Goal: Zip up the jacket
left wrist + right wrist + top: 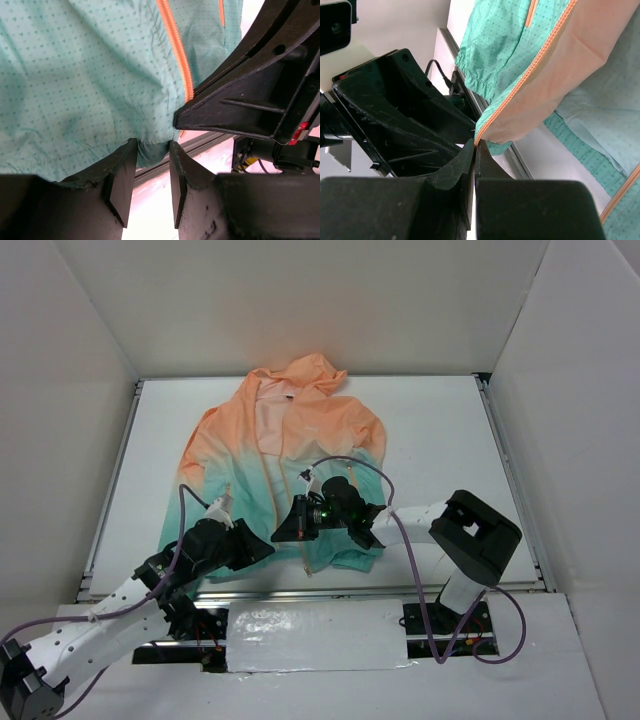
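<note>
The jacket (290,440) lies flat on the table, peach hood at the far side, teal hem toward me. My right gripper (285,532) is shut on the bottom end of the orange front zipper (530,75) and lifts that front edge, showing the peach lining; in the right wrist view the gripper (475,145) has its fingers pressed together. My left gripper (262,546) is at the hem just left of it. In the left wrist view a fold of teal hem (150,152) fills the narrow gap of that gripper (151,162), touching both fingers. The front zipper (175,45) runs up beside it.
A metal rail (300,590) borders the table's near edge under the hem. White walls enclose the table on three sides. A white wrapped block (320,635) lies between the arm bases. The right gripper's black body (240,95) crowds the left wrist view.
</note>
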